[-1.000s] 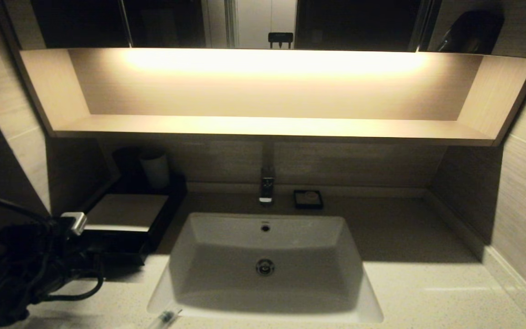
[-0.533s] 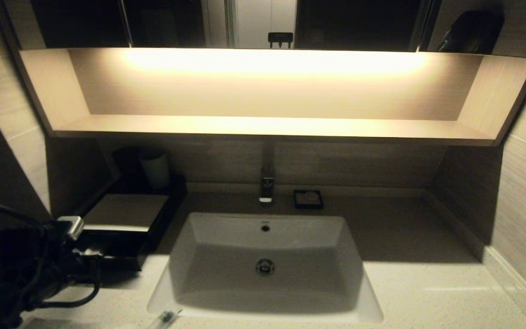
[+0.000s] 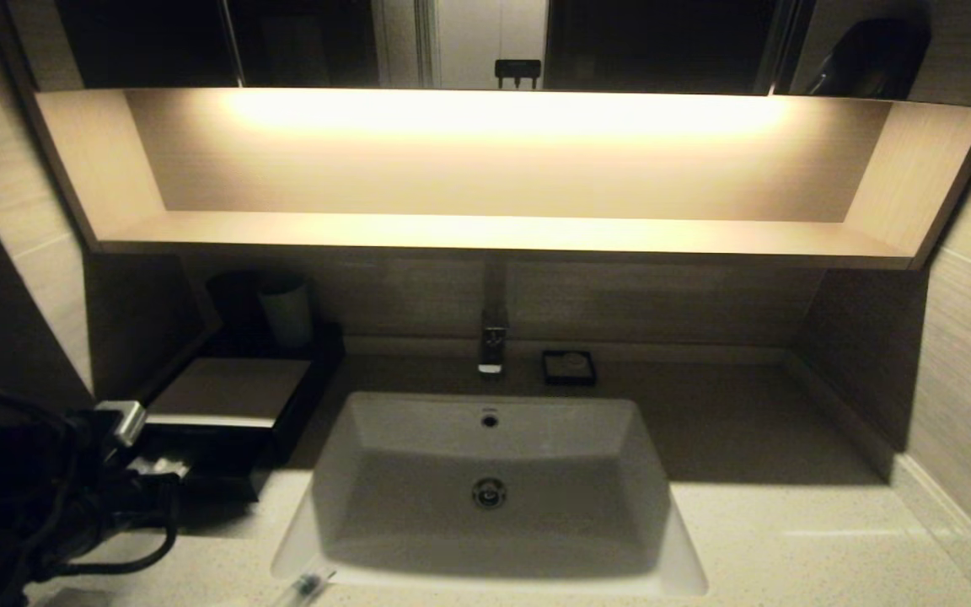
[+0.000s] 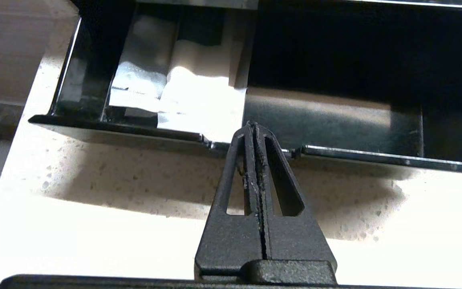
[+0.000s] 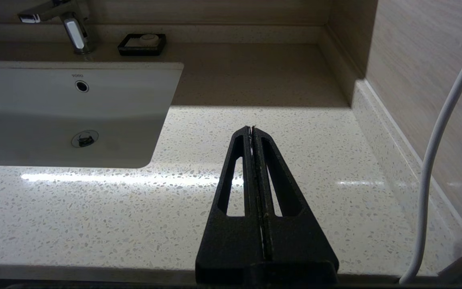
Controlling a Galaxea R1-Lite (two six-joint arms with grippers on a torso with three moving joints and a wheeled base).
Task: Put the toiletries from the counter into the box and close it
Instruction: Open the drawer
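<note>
The black box (image 3: 228, 389) with a pale top panel stands on the counter (image 3: 789, 539) left of the basin. Its drawer (image 3: 220, 485) is pulled out. In the left wrist view the drawer (image 4: 375, 158) holds white sachets (image 4: 199, 92) at one end; the rest of it is bare. My left gripper (image 4: 254, 125) is shut with nothing between the fingers, its tips at the middle of the drawer's front wall; it also shows in the head view (image 3: 161, 482). A clear-wrapped stick (image 3: 304, 583) lies at the counter's front edge. My right gripper (image 5: 252, 127) is shut and empty over the counter right of the basin.
The white basin (image 3: 494, 472) is sunk in the middle of the counter, with a tap (image 3: 492, 346) behind it. A small black dish (image 3: 568, 367) sits beside the tap. A pale cup (image 3: 285, 312) stands behind the box. A side wall bounds the counter on the right.
My left gripper has drawn back toward me and to the left. The drawer has slid further out with it, and white sachets now show inside it.
</note>
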